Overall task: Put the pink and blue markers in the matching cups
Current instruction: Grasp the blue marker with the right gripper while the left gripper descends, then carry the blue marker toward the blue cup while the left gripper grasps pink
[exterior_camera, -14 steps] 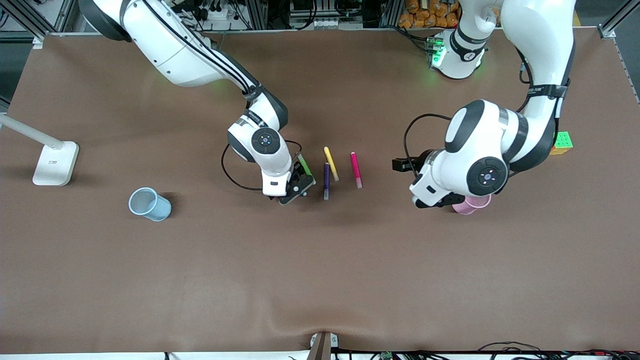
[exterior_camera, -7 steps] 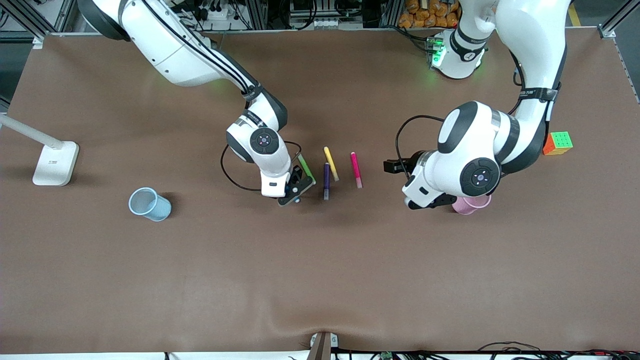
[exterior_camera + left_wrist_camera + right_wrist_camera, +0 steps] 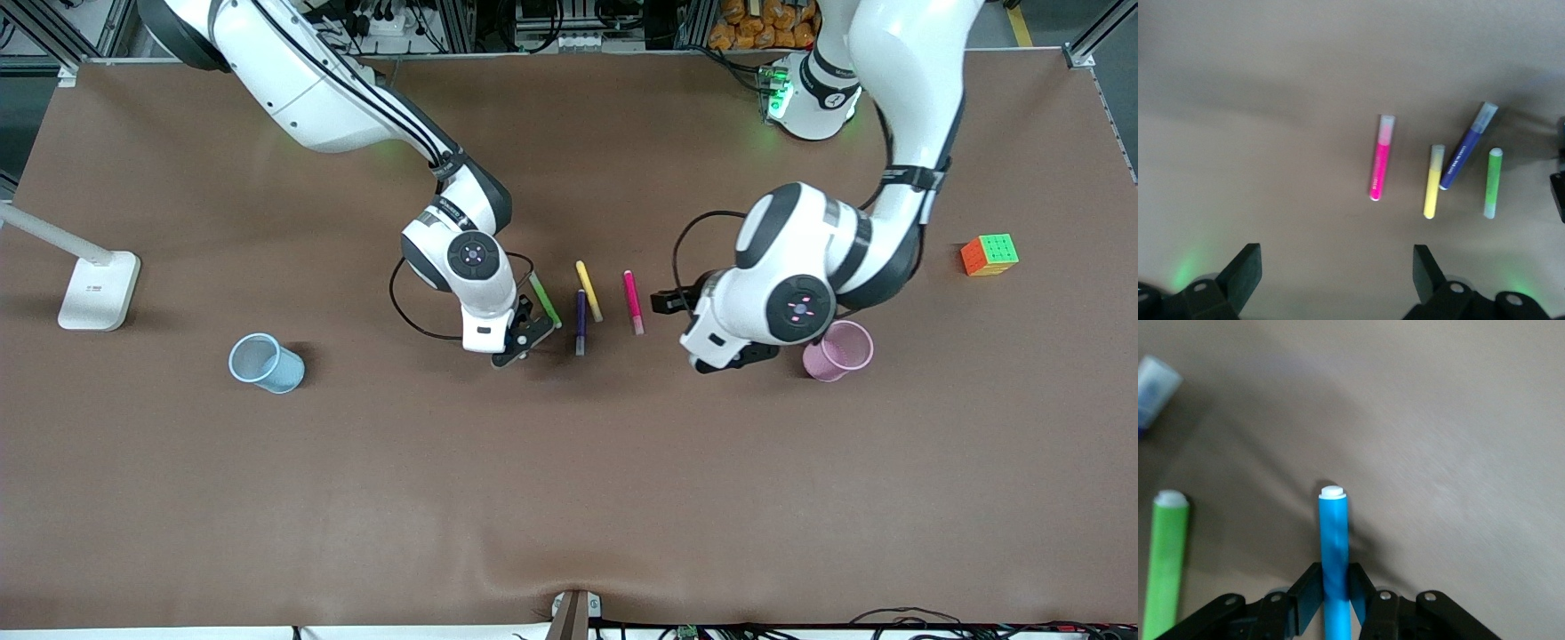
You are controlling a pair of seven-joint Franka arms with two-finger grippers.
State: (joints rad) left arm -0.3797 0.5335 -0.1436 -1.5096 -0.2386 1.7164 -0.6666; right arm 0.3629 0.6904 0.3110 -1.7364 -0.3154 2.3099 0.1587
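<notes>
- The right gripper point(image 3: 1335, 597), beside the green pen point(image 3: 544, 300), clamps black jaws on the smooth blue marker point(image 3: 1335, 553).
- The left gripper point(image 3: 1337, 275) hovers spread wide over the table point(image 3: 569, 462) near the glossy pink marker point(image 3: 632, 301).
- The mesh pink cup point(image 3: 838, 350) and blue cup point(image 3: 264, 363) stand well apart.

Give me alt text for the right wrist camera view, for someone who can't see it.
The right end effector is shut on a bright blue marker, whose white tip points away over the brown table. A green pen lies alongside it, and a capped end of another pen shows at the corner.
</notes>
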